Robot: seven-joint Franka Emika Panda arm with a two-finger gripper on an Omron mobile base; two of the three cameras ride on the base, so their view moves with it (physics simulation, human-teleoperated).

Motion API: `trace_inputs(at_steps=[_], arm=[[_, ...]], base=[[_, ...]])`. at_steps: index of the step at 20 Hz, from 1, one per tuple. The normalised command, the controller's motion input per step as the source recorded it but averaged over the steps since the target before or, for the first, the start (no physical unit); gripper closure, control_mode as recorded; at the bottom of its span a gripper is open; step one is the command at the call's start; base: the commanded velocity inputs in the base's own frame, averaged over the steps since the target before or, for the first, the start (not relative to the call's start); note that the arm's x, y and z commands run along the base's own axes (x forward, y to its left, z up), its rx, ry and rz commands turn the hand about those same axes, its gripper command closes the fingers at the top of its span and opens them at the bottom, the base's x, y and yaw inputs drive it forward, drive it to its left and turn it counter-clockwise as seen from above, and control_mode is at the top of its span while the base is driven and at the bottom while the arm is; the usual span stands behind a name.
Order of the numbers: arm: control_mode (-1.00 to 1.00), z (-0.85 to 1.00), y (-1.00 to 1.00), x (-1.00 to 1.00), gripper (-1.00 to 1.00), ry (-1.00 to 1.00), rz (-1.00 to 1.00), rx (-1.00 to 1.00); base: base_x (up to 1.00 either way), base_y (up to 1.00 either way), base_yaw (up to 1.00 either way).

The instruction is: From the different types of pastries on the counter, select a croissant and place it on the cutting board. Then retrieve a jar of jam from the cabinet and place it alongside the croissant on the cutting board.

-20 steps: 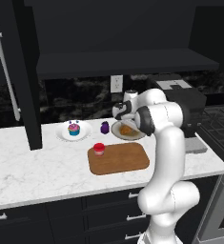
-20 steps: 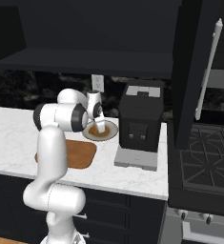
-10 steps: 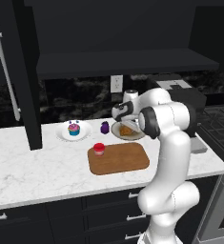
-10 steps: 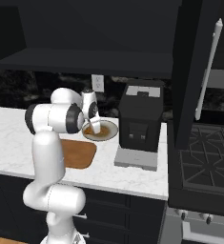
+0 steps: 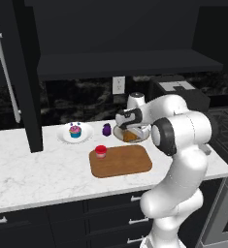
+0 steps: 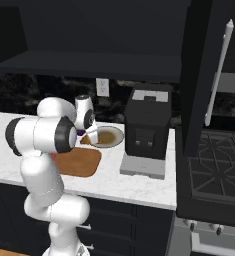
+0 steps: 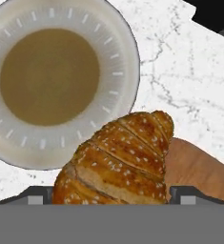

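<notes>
- My pincer [image 7: 106, 195] was down over the round cream-rimmed plate with the brown centre [image 7: 127, 57] a second ago. It has since come up and swung off toward the flat brown wooden cutting board [image 5: 122, 162]. It is clamped on the pastry, with one fingertip at each side.
- That plate now lies bare. So the pick has worked, and the first half of the task needs only a short carry and a set-down.
- The golden-brown, seeded croissant [image 7: 120, 152] rides between my fingers. In the hand view it hangs over the white marble-veined counter [image 5: 33, 169], between the plate's rim and the near edge of the board. It is not yet over the wood.
- The boxy black coffee machine [image 6: 148, 120] stands just beside the emptied plate, on the far side from the board and out of my path.
- The dark cabinet door with the long silver handle [image 5: 30, 72] is well off to the left.
- A white plate [image 5: 64, 135] there holds the blue-wrapped, pink-frosted cupcake [image 5: 75, 131], which I leave alone.
- The small squat red jar [image 5: 101, 151] stands at the board's far-left corner. I should lower the croissant on the open right part so I do not knock it.
- A small dark purple object [image 5: 106, 129] sits between the two plates, clear of my route.
</notes>
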Motion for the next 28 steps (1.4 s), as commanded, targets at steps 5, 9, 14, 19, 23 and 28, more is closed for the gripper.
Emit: trace_inputs(at_steps=[5,9,14,19,23,28], arm=[[-1.0,0.17,0.0,-1.0,1.0,-0.03,0.0,0.0],[-1.0,0.31,0.12,-0.76,1.0,-0.06,0.0,0.0],[-1.0,0.09,0.12,-0.14,1.0,-0.04,0.0,0.0],[-1.0,-0.23,0.0,0.0,1.0,0.0,0.0,0.0],[-1.0,0.0,0.0,0.0,1.0,0.0,0.0,0.0],[-1.0,0.0,0.06,0.0,-1.0,0.0,0.0,0.0]], base=[[0.0,0.0,0.0],[0.0,0.0,0.0],[0.0,0.0,0.0],[0.0,0.0,0.0],[0.0,0.0,0.0],[0.0,0.0,0.0]])
